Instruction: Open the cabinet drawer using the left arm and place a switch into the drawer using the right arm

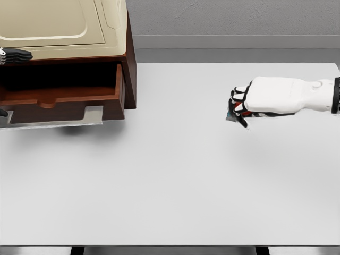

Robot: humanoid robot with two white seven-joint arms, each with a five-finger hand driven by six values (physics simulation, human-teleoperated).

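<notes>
With the drawer (61, 98) open at the tabletop's (175, 180) far-left corner, you must still deliver the switch (232, 116) clasped in the right hand's (265, 98) curled fingers.

You have 1 view, from the head. It looks steeply down on the white table (175, 180). The cabinet (69, 58) sits upper left.
</notes>
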